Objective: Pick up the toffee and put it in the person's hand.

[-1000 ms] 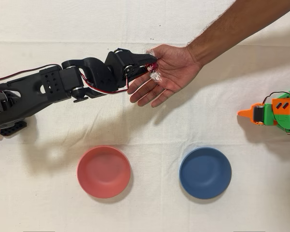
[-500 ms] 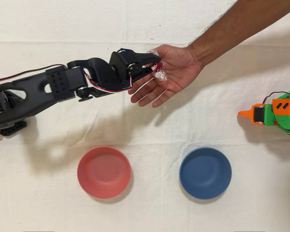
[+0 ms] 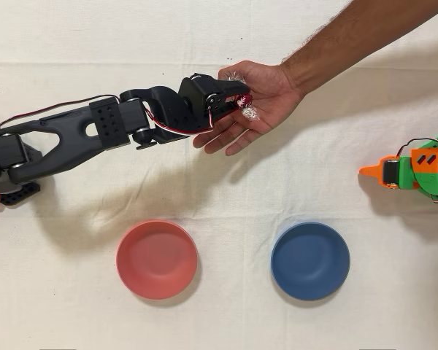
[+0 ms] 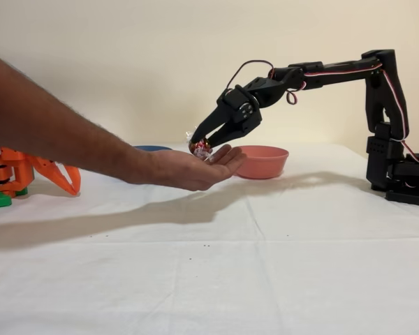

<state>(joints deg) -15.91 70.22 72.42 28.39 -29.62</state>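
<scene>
White cloth covers the table, and a plain wall stands behind; the black arm's pincer (image 4: 204, 144) is above the person's hand (image 4: 195, 169), closed on the toffee (image 4: 200, 148), which sits at its tips just over the palm; the fingers (image 3: 217, 135) lie under the pincer. I judge that the candy can roll off the palm on release, because it is near the edge; or the wrapper can stick to one jaw.

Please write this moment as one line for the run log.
phase: handover | gripper: shut on toffee | position: above person's hand | released: not yet
</scene>
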